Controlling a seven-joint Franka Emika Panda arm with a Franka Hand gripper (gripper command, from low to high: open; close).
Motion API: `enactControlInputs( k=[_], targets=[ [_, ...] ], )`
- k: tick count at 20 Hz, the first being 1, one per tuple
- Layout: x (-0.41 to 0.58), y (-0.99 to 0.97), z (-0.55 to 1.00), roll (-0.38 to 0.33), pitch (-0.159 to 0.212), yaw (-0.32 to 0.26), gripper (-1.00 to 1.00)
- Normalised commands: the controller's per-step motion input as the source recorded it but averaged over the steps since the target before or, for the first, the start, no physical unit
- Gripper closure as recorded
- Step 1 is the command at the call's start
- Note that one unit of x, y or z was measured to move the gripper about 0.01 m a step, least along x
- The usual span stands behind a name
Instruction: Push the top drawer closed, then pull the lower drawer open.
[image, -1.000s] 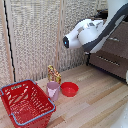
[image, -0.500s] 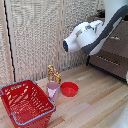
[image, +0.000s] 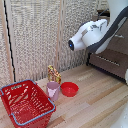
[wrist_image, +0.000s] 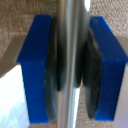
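In the wrist view my gripper (wrist_image: 70, 65) is shut on a vertical-looking silver bar handle (wrist_image: 70, 30), with the blue fingers (wrist_image: 35, 65) and their black pads pressed against both sides of it. In the exterior view the white arm (image: 90, 34) reaches to the dark-brown dresser at that view's right edge, above the lower drawer (image: 107, 62). The arm hides the gripper itself there. I cannot tell from these frames which drawer front the held handle belongs to. The lower drawer's thin silver handle (image: 106, 58) is free.
A red basket (image: 27, 102) stands on the wooden floor at the exterior view's left. A pink cup (image: 53, 91), a red bowl (image: 69, 89) and a small yellow-brown object (image: 53, 74) sit beside it. A woven screen (image: 40, 35) lines the back.
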Motion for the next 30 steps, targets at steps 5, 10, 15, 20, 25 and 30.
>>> enactControlInputs(
  k=[5, 10, 15, 20, 25, 30],
  targets=[
    [-0.093, -0.7, 0.41, -0.072, 0.009, 0.061, 1.0],
    [-0.03, -0.65, 0.32, -0.056, 0.026, 0.014, 1.0],
    [0.058, -0.47, 0.18, -0.031, 0.024, 0.019, -1.0],
    [0.185, 0.23, 0.0, -0.017, 0.003, 0.013, -1.0],
    [0.187, 0.44, -0.02, -0.078, 0.003, 0.022, -1.0],
    [0.118, 0.25, -0.19, -0.001, 0.0, 0.021, -1.0]
  ],
)
